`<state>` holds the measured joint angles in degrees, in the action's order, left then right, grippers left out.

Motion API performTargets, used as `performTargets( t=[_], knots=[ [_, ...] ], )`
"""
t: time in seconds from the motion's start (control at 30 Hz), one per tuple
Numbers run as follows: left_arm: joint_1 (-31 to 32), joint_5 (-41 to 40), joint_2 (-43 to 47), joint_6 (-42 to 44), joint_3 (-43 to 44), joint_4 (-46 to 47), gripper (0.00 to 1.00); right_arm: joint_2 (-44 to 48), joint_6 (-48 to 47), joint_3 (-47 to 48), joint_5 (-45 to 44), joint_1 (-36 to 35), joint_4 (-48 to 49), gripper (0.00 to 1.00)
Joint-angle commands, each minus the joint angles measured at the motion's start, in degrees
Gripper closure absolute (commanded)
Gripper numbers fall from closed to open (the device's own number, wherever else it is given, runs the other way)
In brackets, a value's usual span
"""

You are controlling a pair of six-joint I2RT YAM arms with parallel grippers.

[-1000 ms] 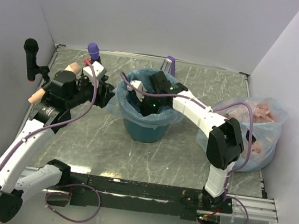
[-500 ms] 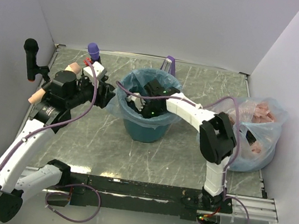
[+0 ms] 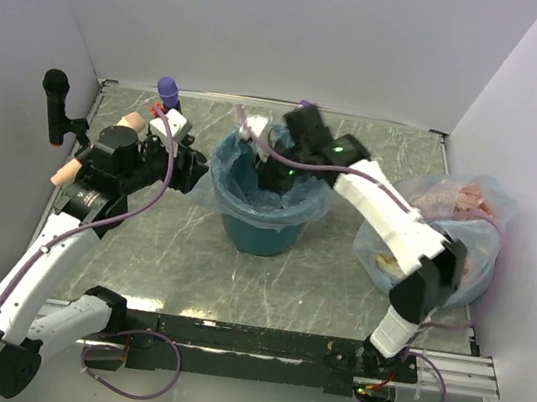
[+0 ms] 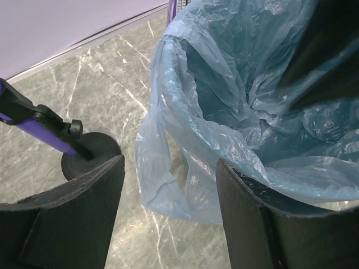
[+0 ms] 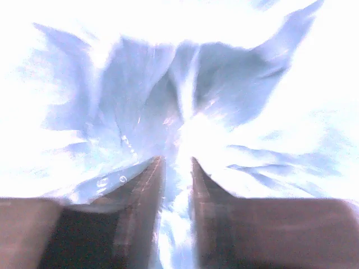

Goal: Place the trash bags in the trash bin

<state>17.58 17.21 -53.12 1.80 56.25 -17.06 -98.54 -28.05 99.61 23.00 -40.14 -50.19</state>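
The teal trash bin (image 3: 262,232) stands mid-table. The pale-blue trash bag (image 3: 236,169) lies in it, with its edge draped over the rim. My right gripper (image 3: 273,168) hangs over the middle of the bin's mouth, just opening. In the right wrist view the bag film (image 5: 140,101) lies beyond that gripper's parted fingertips. My left gripper (image 3: 195,172) is open at the bin's left side. In the left wrist view the bag's overhanging edge (image 4: 168,168) hangs between its spread fingers (image 4: 90,190) without being pinched.
A clear bag of pink and yellow items (image 3: 446,228) sits at the right wall. A black microphone (image 3: 55,104) and a purple-capped object (image 3: 168,92) stand at the back left. A purple handle on a black base (image 4: 84,148) is beside my left gripper.
My right gripper has risen from deep inside the bin to the middle of its mouth, drawing bag film up with it. The right forearm swung right. The left arm has not moved.
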Motion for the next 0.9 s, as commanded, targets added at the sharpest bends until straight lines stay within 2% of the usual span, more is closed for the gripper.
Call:
performTargets(
  t=[0.0,0.07,0.13,0.3,0.43,0.53,0.7,0.87],
  knots=[
    [-0.2,-0.6,-0.4,-1.2,1.9,2.0,0.29,8.4,3.9,7.9,-4.7,0.0,1.1,0.51],
    [-0.3,-1.9,-1.0,-0.8,2.7,2.2,0.28,11.2,7.6,9.2,-8.8,1.1,3.9,0.25],
    [-0.3,-4.9,-1.8,-0.2,4.4,2.2,0.25,14.1,11.5,9.1,-17.3,1.6,7.9,0.08],
    [-0.9,-14.6,-4.0,0.0,7.9,4.7,0.02,17.8,12.5,7.2,-42.9,1.6,15.1,0.04],
    [-3.3,-20.8,-6.0,-4.9,11.1,8.1,0.03,23.3,10.4,-0.4,-55.4,1.6,23.4,0.01],
    [-5.3,-24.1,-8.6,-7.1,15.4,10.0,0.03,26.6,9.2,-4.2,-59.1,1.6,24.7,0.01],
    [-7.3,-25.2,-13.6,-7.7,23.5,13.2,0.03,30.1,8.3,-9.9,-59.6,2.3,25.9,0.01],
    [-8.6,-25.2,-16.7,-8.7,25.8,14.4,0.03,28.8,18.0,-8.0,-52.5,9.5,19.0,0.01]
  ],
)
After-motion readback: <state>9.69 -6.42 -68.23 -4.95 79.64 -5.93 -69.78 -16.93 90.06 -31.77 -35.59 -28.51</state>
